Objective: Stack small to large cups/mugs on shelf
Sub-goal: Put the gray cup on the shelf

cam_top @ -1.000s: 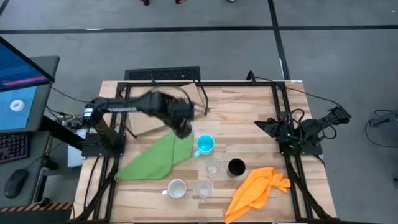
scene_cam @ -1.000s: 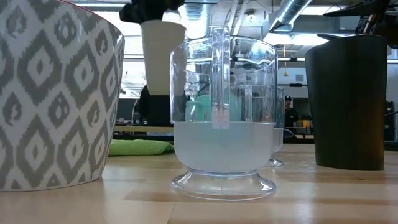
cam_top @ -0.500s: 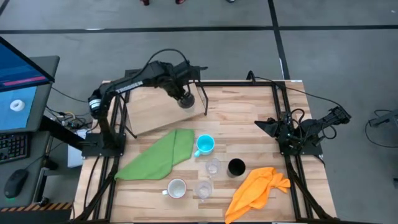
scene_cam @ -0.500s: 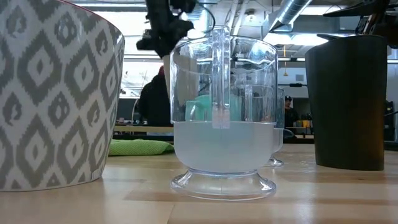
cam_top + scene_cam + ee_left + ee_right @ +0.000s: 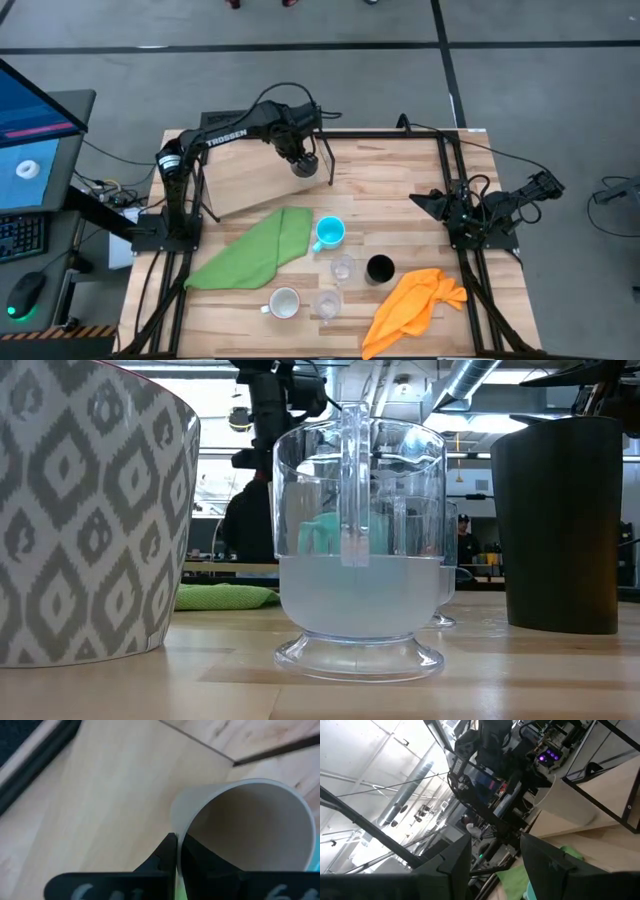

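Observation:
My left gripper (image 5: 301, 160) reaches over the right end of the shelf (image 5: 250, 180), a pale plywood board with a black wire frame, and is shut on the grey-beige cup (image 5: 245, 825). The blue mug (image 5: 330, 233), two clear glasses (image 5: 343, 268) (image 5: 328, 305), the black cup (image 5: 379, 268) and the white patterned mug (image 5: 284, 302) stand on their bases on the table. My right gripper (image 5: 495, 865) waits open at the table's right side (image 5: 440, 200). My left gripper holds the grey-beige cup by its rim wall (image 5: 182, 827), one finger (image 5: 200, 862) inside the cup and the other (image 5: 167, 852) outside. The fingers come from above, pointing down. The cup sits upright, mouth up, over the board; whether its base touches the board I cannot tell.
A green cloth (image 5: 255, 250) lies in front of the shelf and an orange cloth (image 5: 415, 300) at the near right. A black wire post (image 5: 328, 160) stands at the shelf's right end, close to the held cup. In the low view a clear glass (image 5: 360, 550) fills the foreground.
My left gripper has carried the grey-beige cup from above the green cloth, beside the blue mug, toward the table's far edge and over the shelf, then a little to the right. It has stayed shut on the cup throughout.

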`<state>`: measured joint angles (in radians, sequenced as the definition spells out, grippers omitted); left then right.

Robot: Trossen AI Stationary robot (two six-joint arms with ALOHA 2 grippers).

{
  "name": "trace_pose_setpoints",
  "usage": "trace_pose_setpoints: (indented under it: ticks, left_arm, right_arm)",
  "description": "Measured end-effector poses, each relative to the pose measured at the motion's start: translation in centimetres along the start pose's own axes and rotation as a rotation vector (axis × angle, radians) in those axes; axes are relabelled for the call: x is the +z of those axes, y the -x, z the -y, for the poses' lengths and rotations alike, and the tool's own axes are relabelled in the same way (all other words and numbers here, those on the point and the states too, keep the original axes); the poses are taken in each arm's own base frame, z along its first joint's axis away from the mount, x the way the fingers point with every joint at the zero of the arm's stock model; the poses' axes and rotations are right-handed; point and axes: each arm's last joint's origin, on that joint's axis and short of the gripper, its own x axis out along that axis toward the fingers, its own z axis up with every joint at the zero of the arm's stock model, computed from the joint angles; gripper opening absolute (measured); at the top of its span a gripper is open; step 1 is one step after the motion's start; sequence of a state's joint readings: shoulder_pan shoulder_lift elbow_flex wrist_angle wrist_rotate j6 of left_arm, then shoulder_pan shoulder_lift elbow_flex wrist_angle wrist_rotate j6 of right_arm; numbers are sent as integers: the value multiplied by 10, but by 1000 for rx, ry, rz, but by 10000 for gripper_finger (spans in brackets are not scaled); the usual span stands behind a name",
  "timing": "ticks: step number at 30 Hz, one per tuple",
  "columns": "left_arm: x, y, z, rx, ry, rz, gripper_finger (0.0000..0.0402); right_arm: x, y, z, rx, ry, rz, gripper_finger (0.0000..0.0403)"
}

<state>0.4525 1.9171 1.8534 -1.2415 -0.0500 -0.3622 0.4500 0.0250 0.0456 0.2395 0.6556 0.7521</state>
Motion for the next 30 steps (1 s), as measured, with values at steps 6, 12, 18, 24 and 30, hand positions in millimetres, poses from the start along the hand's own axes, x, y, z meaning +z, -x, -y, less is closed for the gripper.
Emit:
trace_pose_setpoints:
  ticks: [6, 12, 18, 24, 30]
  left_arm:
    - [1, 0, -1, 28, 2, 21, 0]
    - [3, 0, 2, 18, 6, 41, 0]
    - [2, 0, 2, 13, 6, 36, 0]
    - [2, 0, 2, 12, 6, 36, 0]
    - [2, 0, 2, 12, 0, 36, 0]
  right_arm:
    - [0, 0, 0, 0, 0, 0, 194]
    - [0, 0, 0, 0, 0, 0, 194]
    - [0, 0, 0, 0, -1, 0, 194]
    - [0, 0, 0, 0, -1, 0, 194]
    - [0, 0, 0, 0, 0, 0, 194]
